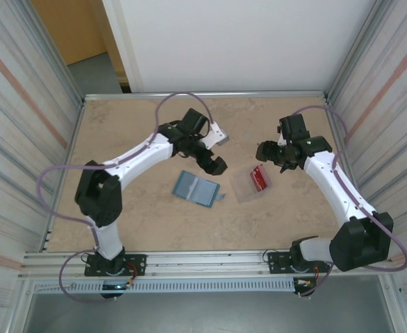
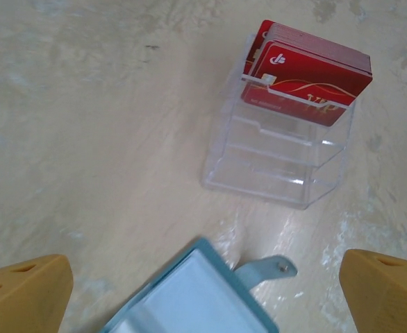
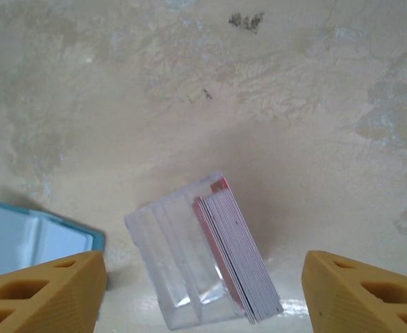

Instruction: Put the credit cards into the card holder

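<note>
The credit cards [image 1: 260, 177] are a stack of red cards standing on edge in the end slot of a clear plastic case [image 1: 245, 189] at mid table. The stack [image 2: 308, 73] shows its printed face in the left wrist view and its edges [image 3: 239, 258] in the right wrist view. The card holder [image 1: 195, 188], a teal wallet, lies open and flat just left of the case, its tab [image 2: 266, 269] pointing toward it. My left gripper [image 1: 221, 150] hangs open above the wallet's far edge [image 2: 196, 298]. My right gripper [image 1: 265, 154] is open over the case [image 3: 183, 267], holding nothing.
The table [image 1: 134, 125] is sandy beige with metal rails around it. Corrugated walls [image 1: 23, 139] stand on both sides, and a white panel closes the back. The clear case [image 2: 280, 156] has several slots without cards.
</note>
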Tool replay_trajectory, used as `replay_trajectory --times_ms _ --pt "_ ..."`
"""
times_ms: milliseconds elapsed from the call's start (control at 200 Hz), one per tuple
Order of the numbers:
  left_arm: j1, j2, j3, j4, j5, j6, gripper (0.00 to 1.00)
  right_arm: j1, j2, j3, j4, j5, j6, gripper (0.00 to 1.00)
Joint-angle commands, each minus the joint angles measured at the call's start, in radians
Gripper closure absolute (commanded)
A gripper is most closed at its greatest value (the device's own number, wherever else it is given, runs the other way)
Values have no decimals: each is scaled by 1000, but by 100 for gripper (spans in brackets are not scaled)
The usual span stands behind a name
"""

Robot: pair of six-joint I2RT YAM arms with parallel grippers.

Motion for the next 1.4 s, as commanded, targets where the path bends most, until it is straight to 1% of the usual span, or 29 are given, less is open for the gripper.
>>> replay_trajectory --times_ms 0,70,130,185,356,401,561,621,692,762,942,1062,1158,1293,1393 --pt "-25 81 90 -16 24 -65 1 -14 -38 -60 -44 -31 -60 25" --pt "-48 140 140 -44 27 -60 2 -15 -44 -97 -19 -64 -62 25" --pt "-62 175 169 -63 42 -52 5 -14 -42 -124 -1 -84 -58 26" --pt "-74 196 182 -69 58 -43 7 -12 -45 -149 14 -87 -56 26" --pt "-99 242 211 -80 30 -27 11 -12 -64 -212 56 -64 -58 26" --pt "-99 281 221 -84 30 -28 13 -13 -62 -219 60 -62 -65 26" --pt "-111 341 270 -92 21 -31 15 -14 -45 -231 76 -37 -77 27" --pt "-119 361 291 -100 24 -26 18 -15 -38 -233 85 -40 -77 27" --pt "-128 380 312 -112 29 -18 19 -16 -26 -235 97 -36 -78 27" --pt "-131 398 323 -120 35 -15 23 -16 -7 -231 102 -26 -81 28" --pt "-138 415 310 -112 24 -22 25 -17 27 -222 120 -34 -86 30" --pt "-139 437 310 -116 17 -25 29 -17 60 -217 132 -39 -93 30" --pt "-139 441 282 -112 8 -23 30 -17 78 -210 140 -51 -100 30" --pt "-139 457 262 -106 -4 -22 30 -17 99 -210 142 -38 -113 30" --pt "-139 469 262 -109 -8 -20 32 -18 111 -210 143 -35 -118 30"
